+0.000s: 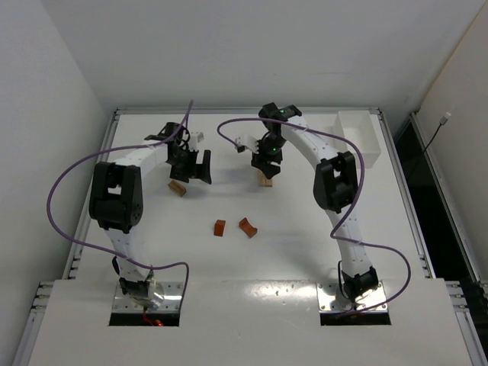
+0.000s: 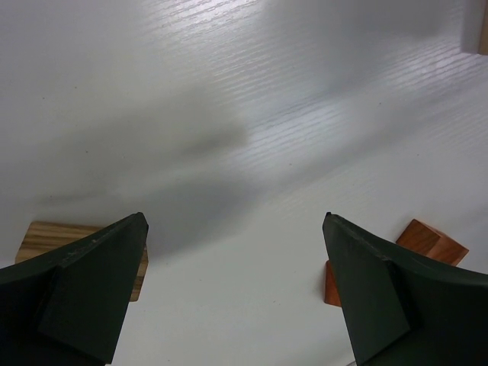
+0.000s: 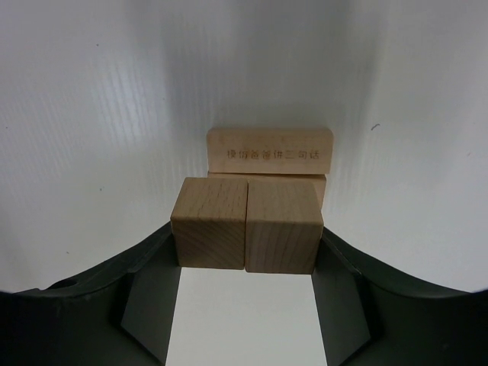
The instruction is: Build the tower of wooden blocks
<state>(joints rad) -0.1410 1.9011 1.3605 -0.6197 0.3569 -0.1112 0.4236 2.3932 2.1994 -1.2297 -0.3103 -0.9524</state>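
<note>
While the left end effector [image 2: 235,229] gapes wide, the right end effector [image 3: 245,238] clamps two pale cubes [image 3: 213,225]

Jaws touch both outer sides of two adjoining pale cubes [image 3: 283,226] — inscribed bar [image 3: 269,152] behind.

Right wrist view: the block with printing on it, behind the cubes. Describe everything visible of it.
The printed bar is pale tan wood, rectangular, with one row of small characters on its facing side. It lies level on more pale wood, of which only a strip shows. The two pale cubes, in the right hand, hide the rest.
</note>
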